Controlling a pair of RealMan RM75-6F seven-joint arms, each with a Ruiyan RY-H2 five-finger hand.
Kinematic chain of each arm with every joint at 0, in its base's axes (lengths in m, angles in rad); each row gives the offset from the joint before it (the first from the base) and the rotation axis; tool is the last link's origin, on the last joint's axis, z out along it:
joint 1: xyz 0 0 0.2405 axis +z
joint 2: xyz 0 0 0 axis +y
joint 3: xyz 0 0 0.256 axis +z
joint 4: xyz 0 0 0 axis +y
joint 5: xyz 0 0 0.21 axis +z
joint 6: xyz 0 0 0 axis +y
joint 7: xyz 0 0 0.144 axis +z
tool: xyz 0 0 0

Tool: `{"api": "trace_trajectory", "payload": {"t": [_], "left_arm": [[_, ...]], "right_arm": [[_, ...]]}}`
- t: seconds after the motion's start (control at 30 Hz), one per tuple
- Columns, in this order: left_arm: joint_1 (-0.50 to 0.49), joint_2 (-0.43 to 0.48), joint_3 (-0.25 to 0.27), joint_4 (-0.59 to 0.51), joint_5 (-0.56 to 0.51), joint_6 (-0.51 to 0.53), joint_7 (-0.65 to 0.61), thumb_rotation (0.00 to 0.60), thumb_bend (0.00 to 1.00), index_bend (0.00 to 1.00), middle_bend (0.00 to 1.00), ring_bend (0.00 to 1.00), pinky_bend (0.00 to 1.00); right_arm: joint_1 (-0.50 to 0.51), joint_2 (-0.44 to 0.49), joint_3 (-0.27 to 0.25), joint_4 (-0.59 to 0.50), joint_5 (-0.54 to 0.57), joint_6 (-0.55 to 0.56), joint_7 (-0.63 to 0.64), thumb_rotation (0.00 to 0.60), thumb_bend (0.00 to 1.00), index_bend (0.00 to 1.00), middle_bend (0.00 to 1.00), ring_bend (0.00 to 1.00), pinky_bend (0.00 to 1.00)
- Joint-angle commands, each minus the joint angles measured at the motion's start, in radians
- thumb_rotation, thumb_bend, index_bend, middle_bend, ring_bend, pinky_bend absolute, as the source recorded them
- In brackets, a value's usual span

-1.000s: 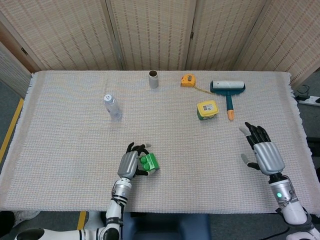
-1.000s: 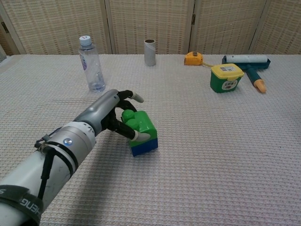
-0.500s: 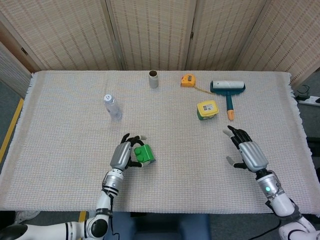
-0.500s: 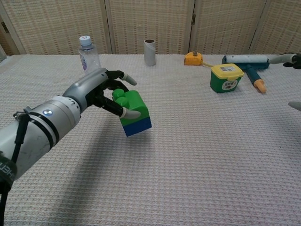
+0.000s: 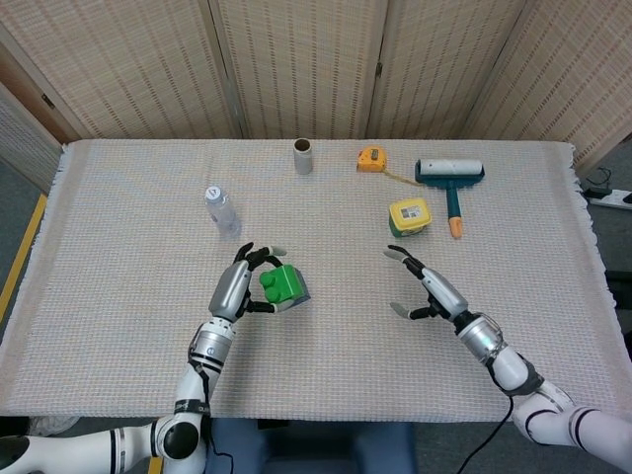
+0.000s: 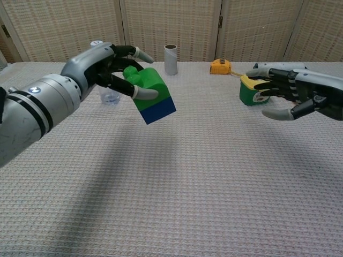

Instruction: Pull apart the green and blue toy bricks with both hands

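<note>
The green brick (image 6: 151,84) is still joined to the blue brick (image 6: 158,110) beneath it, and the pair hangs tilted well above the cloth. My left hand (image 6: 107,67) grips the green brick from the left, thumb across its front. In the head view the bricks (image 5: 282,284) sit beside that left hand (image 5: 240,286). My right hand (image 6: 289,93) is open, fingers spread and pointing left toward the bricks, a wide gap away. The head view shows this right hand (image 5: 430,293) right of centre.
A water bottle (image 5: 222,210) stands behind my left hand. At the back are a cardboard tube (image 5: 303,156), a yellow tape measure (image 5: 371,158), a lint roller (image 5: 450,176) and a green tub with yellow lid (image 5: 409,216), close behind my right hand.
My left hand has lifted the joined bricks off the cloth and raised them. My right hand has swung in from the right edge toward the centre, staying open.
</note>
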Motion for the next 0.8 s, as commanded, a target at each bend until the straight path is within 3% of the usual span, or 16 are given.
{"api": "trace_trajectory", "payload": {"t": [0.03,0.33,0.8], "left_arm": [[-0.006,0.008,-0.010,-0.008,-0.007,0.004,-0.009,0.600,0.26,0.31,0.72,0.27,0.00],[-0.029,0.019,-0.014,-0.010,-0.056,-0.001,-0.014,0.600,0.26,0.30,0.72,0.27,0.00],[-0.057,0.020,-0.008,0.025,-0.067,-0.003,-0.048,0.600,0.26,0.30,0.72,0.27,0.00]], "right_arm": [[0.111,-0.148,-0.031,0.205,-0.057,-0.042,0.252,0.600,0.41,0.00,0.00,0.00,0.00],[0.240,-0.311,-0.050,0.426,-0.082,-0.043,0.583,0.600,0.41,0.00,0.00,0.00,0.00],[0.317,-0.366,-0.062,0.458,-0.074,0.010,0.662,0.600,0.41,0.02,0.01,0.00,0.00]]}}
